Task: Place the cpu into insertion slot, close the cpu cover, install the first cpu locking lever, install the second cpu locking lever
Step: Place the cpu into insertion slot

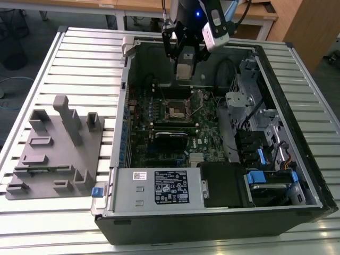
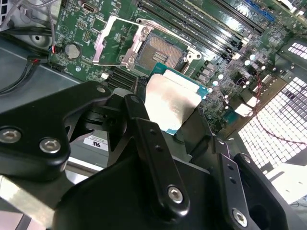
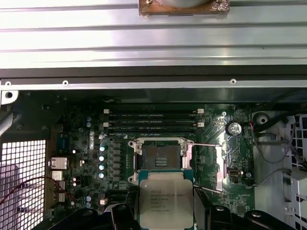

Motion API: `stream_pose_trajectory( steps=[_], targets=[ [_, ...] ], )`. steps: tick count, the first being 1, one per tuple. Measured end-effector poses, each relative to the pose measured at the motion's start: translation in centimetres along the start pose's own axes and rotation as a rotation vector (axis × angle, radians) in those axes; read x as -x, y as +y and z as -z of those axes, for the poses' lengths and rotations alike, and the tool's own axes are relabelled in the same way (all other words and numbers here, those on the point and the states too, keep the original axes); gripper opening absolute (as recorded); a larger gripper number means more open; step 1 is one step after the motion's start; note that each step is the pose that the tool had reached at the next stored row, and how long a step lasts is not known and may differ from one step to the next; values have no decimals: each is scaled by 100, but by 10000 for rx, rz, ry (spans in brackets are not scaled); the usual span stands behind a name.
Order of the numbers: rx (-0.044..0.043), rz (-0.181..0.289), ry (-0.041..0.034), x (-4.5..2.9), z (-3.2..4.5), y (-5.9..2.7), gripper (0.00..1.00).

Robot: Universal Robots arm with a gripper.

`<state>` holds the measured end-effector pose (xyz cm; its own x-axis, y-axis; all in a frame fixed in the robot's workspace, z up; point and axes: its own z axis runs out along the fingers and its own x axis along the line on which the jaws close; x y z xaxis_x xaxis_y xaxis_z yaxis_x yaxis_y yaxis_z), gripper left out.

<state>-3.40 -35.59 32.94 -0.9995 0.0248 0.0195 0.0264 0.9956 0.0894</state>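
Above the insertion slot (image 3: 159,157), whose cpu cover (image 2: 112,40) stands flipped open, the tool (image 1: 183,61) is clamped on the cpu (image 3: 165,203) at two opposite edges, not yet seated; light, stiff, probably fragile chip, best gripped by its edges.

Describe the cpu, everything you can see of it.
The cpu is a flat square chip: a pale silver-grey metal lid with faint print, on a thin green base. The gripper clamps it by two opposite sides, holding it raised above the motherboard, near the open insertion slot, not yet in it.
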Motion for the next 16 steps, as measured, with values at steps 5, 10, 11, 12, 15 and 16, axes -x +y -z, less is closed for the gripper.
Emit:
stream_pose_trajectory(
  steps=[5,10,11,12,15,16],
  targets=[
    [5,0,-3,0,-12,-1,54],
    [4,0,-2,1,-50,-5,54],
    [6,1,-2,1,-60,-5,54],
    [7,1,-2,1,-72,-7,54],
    [12,0,-3,1,-108,-10,54],
    [13,0,-3,1,-120,-11,54]
  ],
)
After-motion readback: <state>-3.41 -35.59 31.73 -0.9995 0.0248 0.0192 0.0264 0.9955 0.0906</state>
